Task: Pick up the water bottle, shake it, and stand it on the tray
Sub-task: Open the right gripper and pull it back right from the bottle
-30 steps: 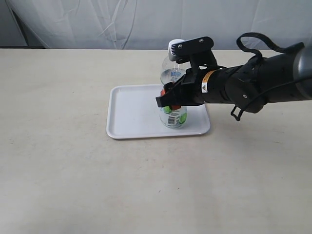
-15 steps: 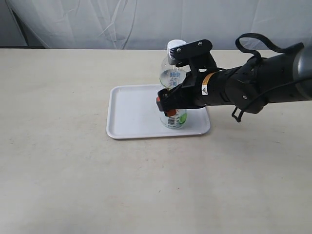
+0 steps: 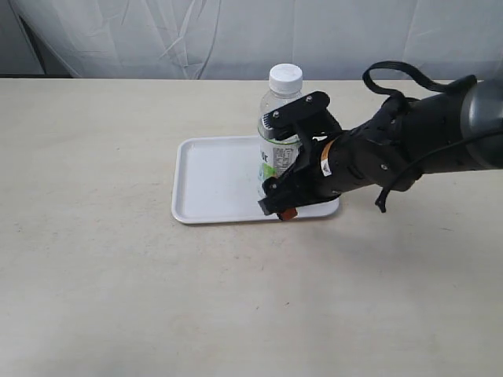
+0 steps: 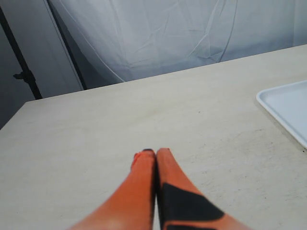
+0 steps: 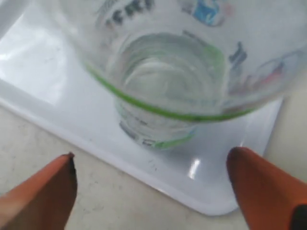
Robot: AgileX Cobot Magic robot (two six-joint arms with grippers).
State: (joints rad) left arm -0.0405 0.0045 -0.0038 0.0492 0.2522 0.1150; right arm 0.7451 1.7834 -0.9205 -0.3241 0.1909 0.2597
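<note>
The water bottle (image 3: 277, 118), clear with a white cap and a green-and-white label, stands upright on the right part of the white tray (image 3: 212, 181). My right gripper (image 3: 279, 207) is low at the tray's near right edge, just in front of the bottle and covering its lower part. In the right wrist view the bottle (image 5: 168, 72) fills the frame on the tray (image 5: 53, 91). The right gripper (image 5: 153, 158) is open, its orange fingers (image 5: 43, 191) spread wide and touching nothing. My left gripper (image 4: 154, 152) is shut and empty over bare table, out of the exterior view.
A beige table (image 3: 102, 298) carries the tray. A white cloth backdrop (image 3: 196, 35) hangs behind the far edge. One tray corner (image 4: 288, 105) shows in the left wrist view, well off to the side of the shut fingers.
My right gripper has let go of the bottle, dropped lower and drawn back to the tray's near edge. The bottle now stands free on the tray.
</note>
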